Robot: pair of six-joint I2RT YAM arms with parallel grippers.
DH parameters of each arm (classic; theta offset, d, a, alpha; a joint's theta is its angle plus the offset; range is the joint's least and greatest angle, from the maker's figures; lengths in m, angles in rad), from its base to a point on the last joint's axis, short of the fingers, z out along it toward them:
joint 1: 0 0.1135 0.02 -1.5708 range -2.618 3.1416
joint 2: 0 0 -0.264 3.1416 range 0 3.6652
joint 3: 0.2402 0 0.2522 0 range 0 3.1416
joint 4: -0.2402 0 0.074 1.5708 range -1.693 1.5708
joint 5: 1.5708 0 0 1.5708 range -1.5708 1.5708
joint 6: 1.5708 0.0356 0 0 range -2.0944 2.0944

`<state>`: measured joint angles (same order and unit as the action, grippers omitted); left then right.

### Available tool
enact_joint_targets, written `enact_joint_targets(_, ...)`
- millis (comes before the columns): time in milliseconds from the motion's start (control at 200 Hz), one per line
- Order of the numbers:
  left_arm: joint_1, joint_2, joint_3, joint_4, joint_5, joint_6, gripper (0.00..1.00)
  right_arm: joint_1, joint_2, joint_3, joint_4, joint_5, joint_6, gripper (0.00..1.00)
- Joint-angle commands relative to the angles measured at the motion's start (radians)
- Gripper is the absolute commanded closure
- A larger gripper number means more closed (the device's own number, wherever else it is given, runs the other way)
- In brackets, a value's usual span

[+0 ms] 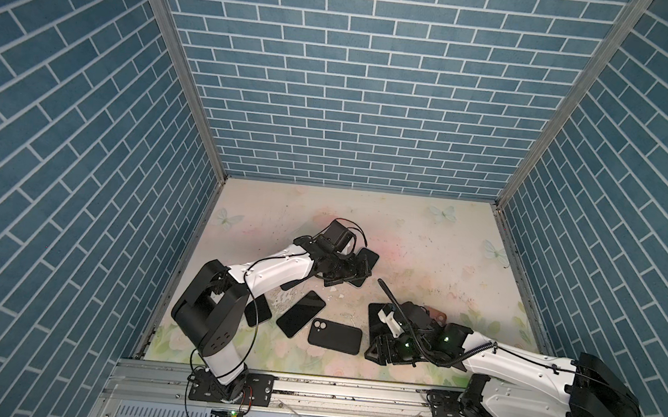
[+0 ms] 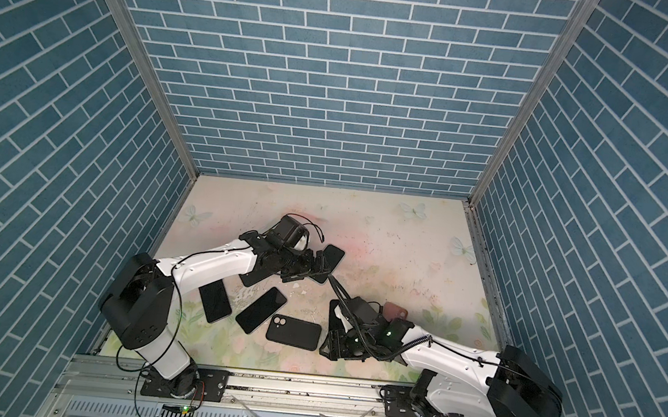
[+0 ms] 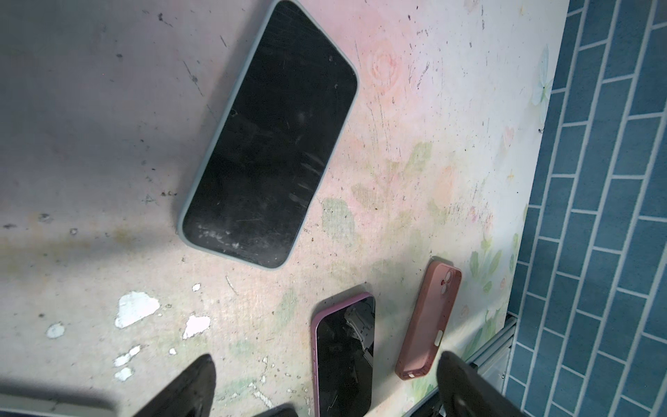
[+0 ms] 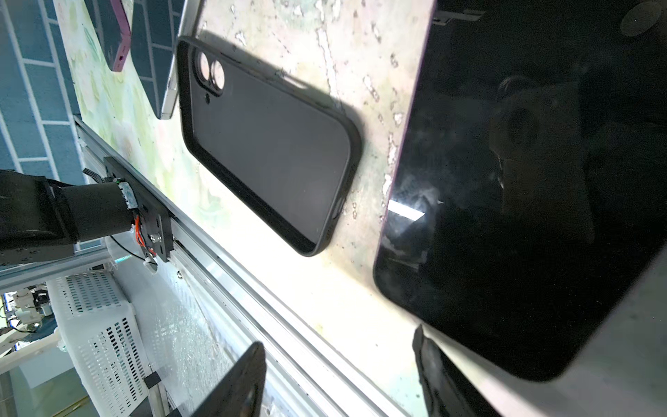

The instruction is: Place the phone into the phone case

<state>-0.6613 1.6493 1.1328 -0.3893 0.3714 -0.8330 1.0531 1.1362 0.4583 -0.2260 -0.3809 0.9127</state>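
While right fingers (image 4: pixel 238 382) are hovering apart by the phone (image 4: pixel 523 216), the case (image 4: pixel 267 151) is lying end-on just left; left fingers (image 3: pixel 187 386) also apart.

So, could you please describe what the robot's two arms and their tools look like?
Both arms have glossy white shells, the left arm and right arm alike, with boxy black joint housings. A thin black cable loops along the left one; a ribbed black hose runs along the right, near a small green light. The left tool and right tool have black, tapered fingers.
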Motion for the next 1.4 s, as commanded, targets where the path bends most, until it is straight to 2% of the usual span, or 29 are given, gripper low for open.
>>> enact_joint_targets(0, 0.005, -0.043, -0.023, -0.022, -0.021, 0.014, 0.03, 0.007, 0.029, -0.008, -0.028, 0.006, 0.016, 0.32)
enact_joint_targets(305, 0.006, -0.103, -0.043, -0.058, -0.053, 0.017, 0.02, -0.011, 0.095, 0.023, 0.026, 0.101, -0.011, 0.32)
enact_joint_targets(475, 0.006, -0.140, -0.062, -0.077, -0.078, 0.023, 0.02, -0.090, 0.131, 0.023, 0.108, 0.111, -0.013, 0.32)
enact_joint_targets(620, 0.008, -0.172, -0.079, -0.090, -0.096, 0.025, 0.02, -0.164, 0.208, 0.060, 0.184, 0.057, -0.041, 0.32)
enact_joint_targets(815, 0.015, -0.236, -0.116, -0.103, -0.128, 0.013, 0.02, -0.196, 0.384, 0.194, 0.210, -0.025, -0.092, 0.32)
enact_joint_targets(1165, 0.032, -0.388, -0.210, -0.124, -0.172, -0.036, 0.01, -0.339, 0.582, 0.456, 0.149, -0.189, -0.202, 0.32)
enact_joint_targets(1295, 0.032, -0.408, -0.220, -0.128, -0.178, -0.052, 0.00, -0.372, 0.584, 0.536, 0.089, -0.250, -0.253, 0.32)
enact_joint_targets(1395, 0.029, -0.424, -0.248, -0.085, -0.151, -0.085, 0.00, -0.421, 0.528, 0.575, 0.009, -0.243, -0.310, 0.32)
